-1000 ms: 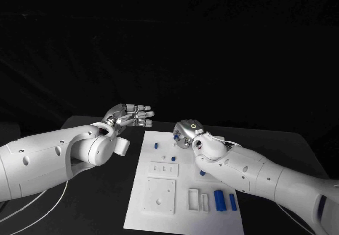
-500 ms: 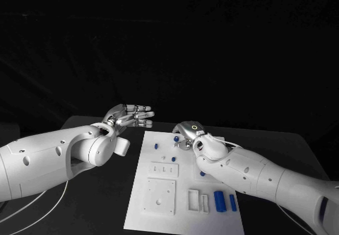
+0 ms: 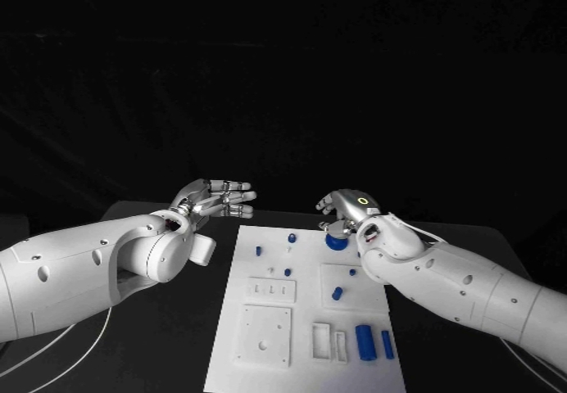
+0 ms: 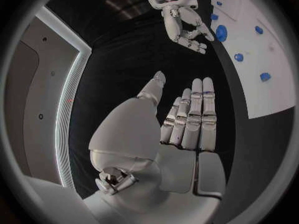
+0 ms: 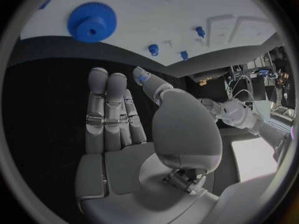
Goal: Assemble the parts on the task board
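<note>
The task board [image 3: 301, 311] lies flat mid-table [image 3: 473, 246], long axis running away from the robot. Blue gear [image 3: 338, 241] sits near its far right edge. Both hands, left [image 3: 219, 198] and right [image 3: 345, 209], hover empty, fingers extended.

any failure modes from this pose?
Likely two. The right robot hand is open and empty, hovering close to the blue gear at the far edge of the task board; a careless descent could nudge it off. The left robot hand, open beside the board, can't steady the board if it slides.
</note>
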{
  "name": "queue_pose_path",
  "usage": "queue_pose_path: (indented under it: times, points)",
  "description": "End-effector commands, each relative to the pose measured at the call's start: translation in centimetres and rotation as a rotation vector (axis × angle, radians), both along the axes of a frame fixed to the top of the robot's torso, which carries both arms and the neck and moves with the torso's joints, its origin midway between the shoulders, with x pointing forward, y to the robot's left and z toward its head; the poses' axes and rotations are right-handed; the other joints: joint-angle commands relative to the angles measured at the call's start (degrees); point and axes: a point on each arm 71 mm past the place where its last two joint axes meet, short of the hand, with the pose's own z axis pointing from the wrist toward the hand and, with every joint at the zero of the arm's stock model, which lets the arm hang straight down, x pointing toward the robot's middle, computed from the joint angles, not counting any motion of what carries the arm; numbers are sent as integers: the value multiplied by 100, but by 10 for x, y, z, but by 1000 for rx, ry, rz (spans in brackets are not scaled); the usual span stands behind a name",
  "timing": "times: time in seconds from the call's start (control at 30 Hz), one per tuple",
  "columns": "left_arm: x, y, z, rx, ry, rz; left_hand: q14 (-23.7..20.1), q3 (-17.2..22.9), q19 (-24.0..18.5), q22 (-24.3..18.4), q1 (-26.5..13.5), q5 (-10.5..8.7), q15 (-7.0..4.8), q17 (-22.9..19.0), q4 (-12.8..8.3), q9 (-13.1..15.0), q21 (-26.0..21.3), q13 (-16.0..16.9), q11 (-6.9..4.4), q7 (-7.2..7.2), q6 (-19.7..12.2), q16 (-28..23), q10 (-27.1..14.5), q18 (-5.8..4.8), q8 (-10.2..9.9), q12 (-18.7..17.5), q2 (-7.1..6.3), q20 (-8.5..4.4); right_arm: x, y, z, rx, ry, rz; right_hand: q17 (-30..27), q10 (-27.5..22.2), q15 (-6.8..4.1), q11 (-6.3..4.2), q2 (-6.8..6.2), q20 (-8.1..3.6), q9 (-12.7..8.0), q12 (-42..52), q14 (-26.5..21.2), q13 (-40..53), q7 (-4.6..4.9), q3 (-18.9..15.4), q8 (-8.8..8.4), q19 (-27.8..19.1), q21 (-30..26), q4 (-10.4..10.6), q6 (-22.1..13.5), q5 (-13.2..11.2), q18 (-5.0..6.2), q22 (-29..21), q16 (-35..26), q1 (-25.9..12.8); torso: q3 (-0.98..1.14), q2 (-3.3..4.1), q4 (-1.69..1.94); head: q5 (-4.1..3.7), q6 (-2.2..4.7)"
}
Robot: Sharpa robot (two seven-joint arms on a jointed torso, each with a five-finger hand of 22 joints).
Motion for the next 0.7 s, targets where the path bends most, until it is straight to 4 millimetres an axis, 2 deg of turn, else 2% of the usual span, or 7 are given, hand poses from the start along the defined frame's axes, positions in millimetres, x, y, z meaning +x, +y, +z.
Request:
queue_pose_path:
  times: [0.03,0.1,0.2,0.23,0.27,0.43,0.7]
  points:
    - [0,0,2,-3,-11,-11,-15,24,-42,-7,10,-11,38,0,6,-5,31,1,-2,3,-54,-13,-56,11,0,-5,-56,-1,2,-19,0,109,152,-20,41,512,-108,-141,39,-98,3,89,3,27,6,-123,31,170,81,42,68,199,-174,53,44,-81,22,-25,-81,17,36]
    - [1,1,2,-3,-11,-10,-15,24,-42,-7,10,-11,38,0,6,-5,31,1,-2,3,-54,-13,-56,11,0,-5,-56,-1,3,-31,-1,133,227,-16,88,1007,-227,-348,130,-212,1,339,6,139,-38,-407,25,180,167,14,92,269,-276,104,63,-8,32,-34,-108,34,37]
    - [1,2,2,-2,-10,-8,-15,24,-44,-7,12,-8,38,-1,0,-7,31,0,-3,7,-94,-14,-48,10,-2,-5,-56,-1,4,-43,-4,140,299,-8,149,1249,-319,-474,175,-338,3,1058,-12,699,-98,-756,31,148,139,-157,176,430,-395,141,31,97,52,-43,-166,69,43]
    - [1,3,2,-2,-10,-8,-15,24,-44,-7,12,-8,38,-1,0,-7,31,0,-3,7,-94,-14,-48,10,-2,-5,-56,-1,4,-45,-5,136,311,-6,207,517,-365,-466,422,-396,7,2057,3,1748,-115,-1171,45,171,175,-225,240,645,-458,207,-10,150,53,-46,-173,72,40]
    - [1,3,2,-2,-10,-8,-15,24,-44,-7,12,-8,38,-1,0,-7,31,0,-3,7,-94,-14,-48,10,-2,-5,-56,-1,4,-47,-5,130,321,-3,253,390,-337,-497,431,-370,7,2610,22,2264,-91,-1251,38,167,261,-235,130,587,-442,256,11,84,65,-43,-182,81,42]
    - [2,3,2,-3,-9,-11,-15,11,-46,-8,-29,-52,41,-1,24,-7,29,0,-2,7,-101,-13,-55,8,-2,-6,-52,2,5,-51,-9,96,362,4,1225,-119,-242,-379,523,-260,7,5486,-136,5213,24,-2014,28,266,1869,-57,-222,745,-381,1060,722,101,81,-37,-168,115,40]
    - [3,4,1,-3,-7,-13,-13,10,-45,-9,-31,-65,40,0,28,-7,28,0,-2,8,-103,-12,-52,8,-2,-4,-50,3,9,-46,-12,70,363,6,2370,242,-181,-332,465,-190,7,6171,-53,6260,52,-2318,30,234,2726,137,-387,833,-358,1302,1126,222,91,-9,-96,80,-14]
